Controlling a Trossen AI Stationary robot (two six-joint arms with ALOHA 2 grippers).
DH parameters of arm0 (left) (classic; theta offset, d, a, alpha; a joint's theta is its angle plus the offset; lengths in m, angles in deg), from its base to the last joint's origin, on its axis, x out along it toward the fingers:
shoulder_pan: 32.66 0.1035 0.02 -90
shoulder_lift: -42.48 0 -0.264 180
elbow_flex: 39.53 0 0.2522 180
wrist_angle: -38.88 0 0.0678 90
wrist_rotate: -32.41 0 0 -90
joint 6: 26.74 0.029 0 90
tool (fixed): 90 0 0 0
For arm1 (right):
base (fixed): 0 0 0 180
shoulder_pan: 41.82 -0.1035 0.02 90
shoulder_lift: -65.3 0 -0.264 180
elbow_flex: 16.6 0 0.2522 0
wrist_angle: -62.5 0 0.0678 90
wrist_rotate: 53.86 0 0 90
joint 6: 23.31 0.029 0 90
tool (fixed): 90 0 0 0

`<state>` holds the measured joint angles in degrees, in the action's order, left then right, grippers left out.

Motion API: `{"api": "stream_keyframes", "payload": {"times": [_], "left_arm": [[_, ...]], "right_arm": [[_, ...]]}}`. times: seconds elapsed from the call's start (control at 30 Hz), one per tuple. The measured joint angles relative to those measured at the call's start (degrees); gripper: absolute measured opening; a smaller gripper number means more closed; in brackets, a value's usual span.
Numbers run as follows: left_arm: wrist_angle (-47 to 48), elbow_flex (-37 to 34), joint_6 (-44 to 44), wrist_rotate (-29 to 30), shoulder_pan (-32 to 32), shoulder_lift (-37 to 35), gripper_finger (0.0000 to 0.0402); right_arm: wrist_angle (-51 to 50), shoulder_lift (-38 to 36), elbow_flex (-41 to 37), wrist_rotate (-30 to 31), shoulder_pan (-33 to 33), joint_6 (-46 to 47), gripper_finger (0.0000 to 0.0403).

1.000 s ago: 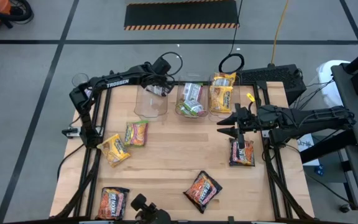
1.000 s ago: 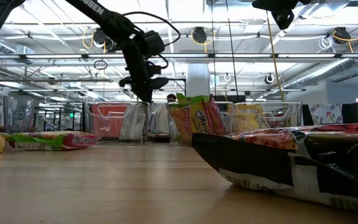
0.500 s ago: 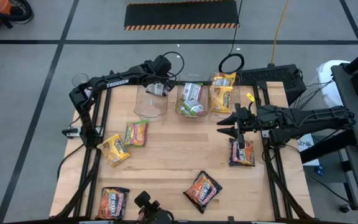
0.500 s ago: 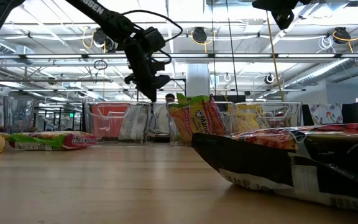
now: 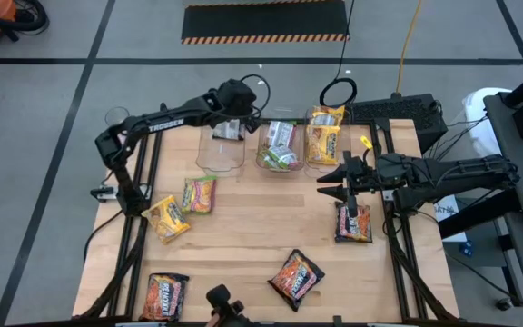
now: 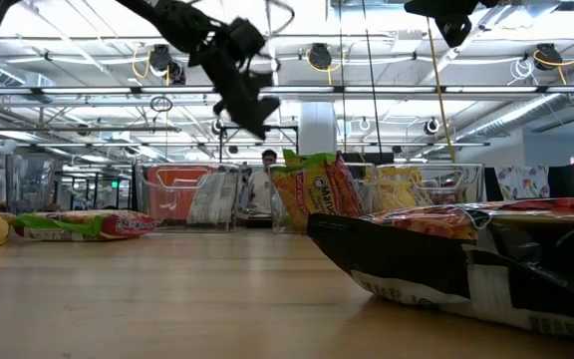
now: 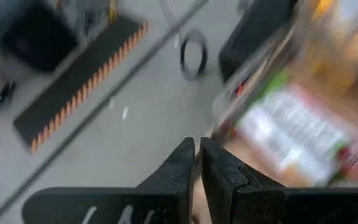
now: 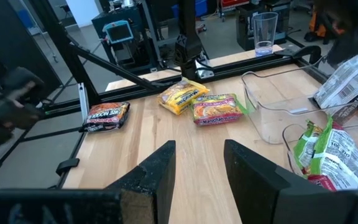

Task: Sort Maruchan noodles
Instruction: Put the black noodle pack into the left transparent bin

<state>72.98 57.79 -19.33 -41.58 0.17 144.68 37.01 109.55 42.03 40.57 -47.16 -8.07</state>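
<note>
From above, three clear bins stand in a row at the table's far edge. The left gripper (image 5: 235, 94) hangs over the leftmost bin (image 5: 221, 150), where a dark packet (image 5: 229, 131) lies at the far wall. The middle bin (image 5: 278, 153) holds green-edged packets (image 5: 282, 143), the right bin (image 5: 323, 145) yellow packets (image 5: 324, 134). The right gripper (image 5: 332, 180) hovers with jaws partly open, a dark packet (image 5: 353, 222) on the wood just beside it, nothing between them. Loose on the table lie a yellow packet (image 5: 166, 218), a green-edged one (image 5: 199, 194) and two more dark ones (image 5: 295, 277) (image 5: 163, 296).

At table height, the left gripper (image 6: 250, 112) hangs high above the bins.

From the left wrist, its fingers (image 7: 180, 167) are nearly together with nothing between them.

From the right wrist, its partly open fingers (image 8: 157, 168) frame bare wood.
</note>
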Motion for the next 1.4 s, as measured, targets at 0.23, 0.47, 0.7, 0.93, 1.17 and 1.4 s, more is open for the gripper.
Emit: {"api": "stream_keyframes", "payload": {"times": [0.23, 0.47, 0.7, 0.93, 1.17, 1.4], "left_arm": [[2.9, 0.0, -0.4, -7.9, -1.9, -8.3, 0.0033], [16.3, 0.0, -0.4, -19.3, -6.7, -16.9, 0.0033], [32.8, 0.0, -1.9, -24.4, -14.3, -21.0, 0.0033], [36.4, -0.1, -5.3, -28.0, -23.2, -21.1, 0.0033], [29.2, -0.1, -9.0, -28.0, -30.0, -19.2, 0.0033], [24.9, 0.0, -10.0, -28.0, -33.0, -13.8, 0.0033]], "right_arm": [[-0.6, 0.0, 0.0, 0.0, 0.0, 0.0, 0.013], [-0.6, 0.0, 0.0, 0.0, 0.0, 0.1, 0.013], [-0.5, 0.1, 0.0, 0.0, 0.0, 1.8, 0.013], [0.3, 0.1, 0.0, 0.0, 0.0, 2.1, 0.013], [0.4, 0.0, 0.0, 0.0, 0.0, 2.1, 0.013], [0.4, 0.1, 0.0, 0.0, 0.0, 1.7, 0.013]]}}
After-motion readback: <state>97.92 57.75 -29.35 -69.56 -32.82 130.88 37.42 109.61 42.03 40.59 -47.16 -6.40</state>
